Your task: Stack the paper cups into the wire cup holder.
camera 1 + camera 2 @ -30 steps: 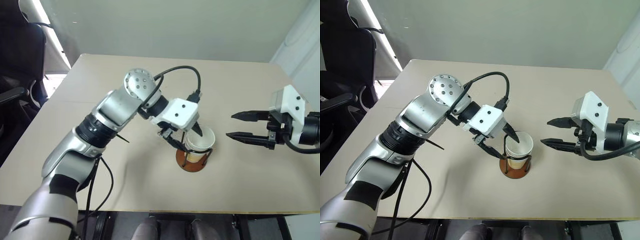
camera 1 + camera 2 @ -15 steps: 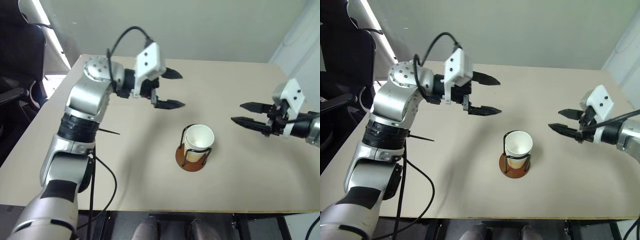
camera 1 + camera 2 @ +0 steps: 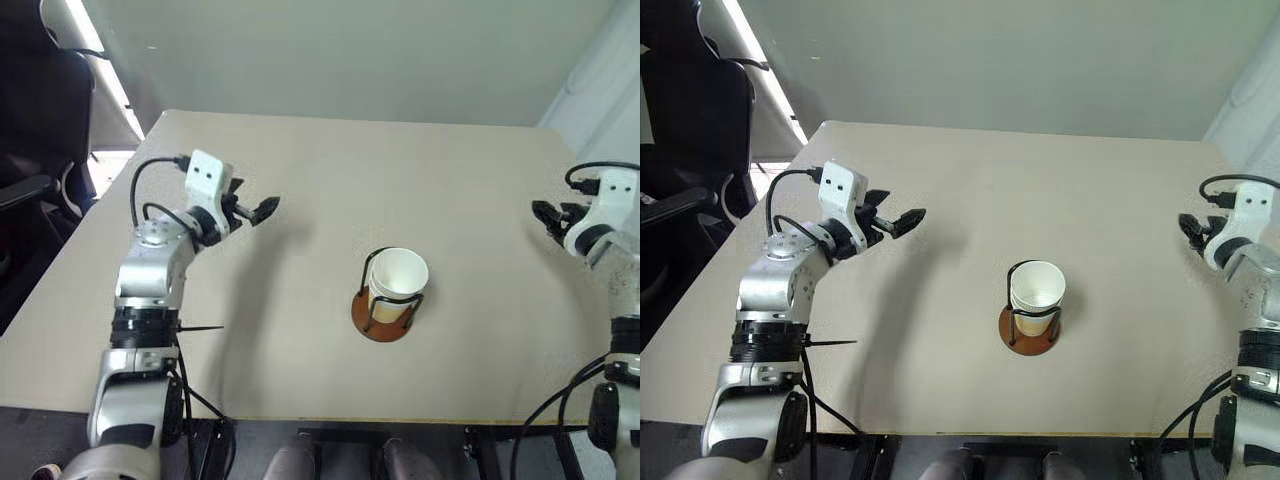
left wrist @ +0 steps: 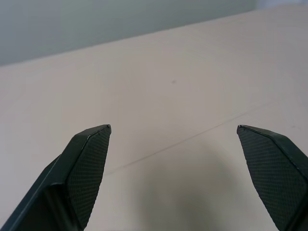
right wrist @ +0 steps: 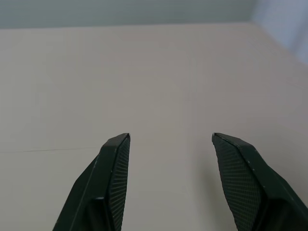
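Both arms have pulled away from the wire cup holder (image 3: 386, 312) since a second ago, when the left hand (image 3: 262, 209) was right at the cup rim and the right hand (image 3: 546, 215) hovered just beside the holder on its right. Now the left hand sits well to the left of the holder and further back on the counter (image 3: 300, 370), its two black fingers (image 4: 86, 163) spread wide with nothing between them but bare counter surface. On the other side, well to the right of the holder near the counter's right edge, the right hand has its fingers (image 5: 113, 178) parted too, somewhat less widely, and equally empty. At the middle of the counter toward the near edge stands the holder, upright on its reddish-brown disc base, black wire loops rising around the paper cups (image 3: 398, 283). These cups stand upright inside the loops, nested in one stack with a white rim and white interior facing up and a tan-yellow wall below; how many are nested cannot be told.
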`<state>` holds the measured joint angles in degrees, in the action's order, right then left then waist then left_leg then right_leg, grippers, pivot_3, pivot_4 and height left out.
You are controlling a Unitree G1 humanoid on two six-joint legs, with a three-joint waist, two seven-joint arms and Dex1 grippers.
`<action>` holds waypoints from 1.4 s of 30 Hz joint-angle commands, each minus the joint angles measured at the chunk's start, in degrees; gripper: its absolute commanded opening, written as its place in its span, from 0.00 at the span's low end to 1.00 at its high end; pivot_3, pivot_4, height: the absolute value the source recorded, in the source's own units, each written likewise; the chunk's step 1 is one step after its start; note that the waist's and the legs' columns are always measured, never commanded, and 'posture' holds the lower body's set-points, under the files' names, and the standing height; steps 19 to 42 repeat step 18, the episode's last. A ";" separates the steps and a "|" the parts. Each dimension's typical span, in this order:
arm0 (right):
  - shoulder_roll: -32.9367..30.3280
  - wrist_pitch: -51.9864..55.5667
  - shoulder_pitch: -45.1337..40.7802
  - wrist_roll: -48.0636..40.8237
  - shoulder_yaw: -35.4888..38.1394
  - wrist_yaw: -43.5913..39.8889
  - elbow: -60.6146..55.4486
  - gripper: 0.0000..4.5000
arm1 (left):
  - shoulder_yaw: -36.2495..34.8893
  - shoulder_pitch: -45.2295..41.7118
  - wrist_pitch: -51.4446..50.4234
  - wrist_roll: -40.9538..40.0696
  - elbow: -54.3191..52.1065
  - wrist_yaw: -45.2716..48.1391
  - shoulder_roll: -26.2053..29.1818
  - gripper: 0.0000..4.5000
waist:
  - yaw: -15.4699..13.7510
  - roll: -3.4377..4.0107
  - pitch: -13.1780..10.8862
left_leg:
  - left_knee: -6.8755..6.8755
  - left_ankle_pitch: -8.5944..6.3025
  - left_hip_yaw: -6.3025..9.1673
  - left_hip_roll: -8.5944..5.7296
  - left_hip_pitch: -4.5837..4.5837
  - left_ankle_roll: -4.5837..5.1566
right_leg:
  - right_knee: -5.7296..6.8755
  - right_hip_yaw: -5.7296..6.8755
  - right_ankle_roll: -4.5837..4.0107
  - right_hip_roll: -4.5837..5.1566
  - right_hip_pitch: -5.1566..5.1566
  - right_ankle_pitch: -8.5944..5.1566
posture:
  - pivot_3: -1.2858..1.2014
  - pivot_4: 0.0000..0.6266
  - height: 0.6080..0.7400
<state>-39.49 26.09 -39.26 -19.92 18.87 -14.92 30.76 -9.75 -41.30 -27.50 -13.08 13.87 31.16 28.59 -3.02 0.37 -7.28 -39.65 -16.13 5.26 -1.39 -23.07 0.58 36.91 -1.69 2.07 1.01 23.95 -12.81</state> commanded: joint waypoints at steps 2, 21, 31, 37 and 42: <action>0.99 -8.56 -2.81 0.58 4.82 4.40 7.11 0.61 | -3.97 1.28 1.13 -1.04 -3.50 -4.34 0.11 1.00 | 0.04 0.03 -0.01 | 0.02 0.00 -0.03 0.00 0.00 -0.01 | 0.02 -0.01 -0.01 0.00 0.01 0.01 | 0.52 0.24 1.00; 1.92 -15.23 -0.76 3.61 7.04 10.28 14.93 0.99 | -7.72 8.10 -0.63 -1.96 -7.27 -12.39 -2.05 1.00 | -0.14 0.05 0.00 | 0.19 -0.01 -0.07 0.00 0.06 -0.16 | 0.08 -0.03 -0.10 0.00 0.00 0.03 | 0.52 0.24 1.00; 1.92 -15.23 -0.76 3.61 7.04 10.28 14.93 0.99 | -7.72 8.10 -0.63 -1.96 -7.27 -12.39 -2.05 1.00 | -0.14 0.05 0.00 | 0.19 -0.01 -0.07 0.00 0.06 -0.16 | 0.08 -0.03 -0.10 0.00 0.00 0.03 | 0.52 0.24 1.00; 1.92 -15.23 -0.76 3.61 7.04 10.28 14.93 0.99 | -7.72 8.10 -0.63 -1.96 -7.27 -12.39 -2.05 1.00 | -0.14 0.05 0.00 | 0.19 -0.01 -0.07 0.00 0.06 -0.16 | 0.08 -0.03 -0.10 0.00 0.00 0.03 | 0.52 0.24 1.00; 1.92 -15.23 -0.76 3.61 7.04 10.28 14.93 0.99 | -7.72 8.10 -0.63 -1.96 -7.27 -12.39 -2.05 1.00 | -0.14 0.05 0.00 | 0.19 -0.01 -0.07 0.00 0.06 -0.16 | 0.08 -0.03 -0.10 0.00 0.00 0.03 | 0.52 0.24 1.00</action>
